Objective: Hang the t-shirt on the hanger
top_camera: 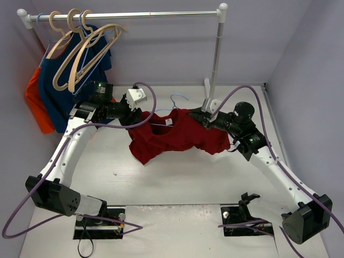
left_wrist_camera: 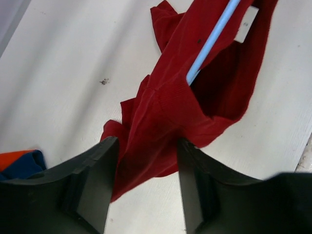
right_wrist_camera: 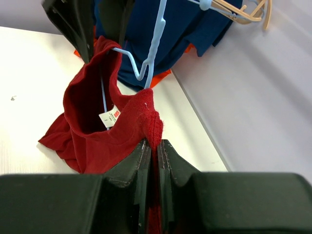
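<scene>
The dark red t-shirt point(top_camera: 177, 134) hangs bunched between my two grippers, its lower part sagging to the table. The light-blue wire hanger point(top_camera: 180, 98) sits in its neck, with the hook sticking up behind. In the left wrist view the hanger's wire point(left_wrist_camera: 209, 44) runs into the shirt point(left_wrist_camera: 165, 112) beside the white label point(left_wrist_camera: 246, 24). My left gripper point(left_wrist_camera: 146, 146) is open, with the shirt's shoulder lying between its spread fingers. My right gripper point(right_wrist_camera: 152, 144) is shut on the shirt's collar edge point(right_wrist_camera: 92, 141), just below the hanger's hook point(right_wrist_camera: 155, 39).
A clothes rack rail point(top_camera: 123, 15) spans the back, and its right post point(top_camera: 215, 59) stands just behind my right gripper point(top_camera: 200, 117). Pale wooden hangers point(top_camera: 80, 48), a navy shirt point(top_camera: 54, 91) and an orange garment point(top_camera: 37, 102) hang at back left, near my left gripper point(top_camera: 137, 115).
</scene>
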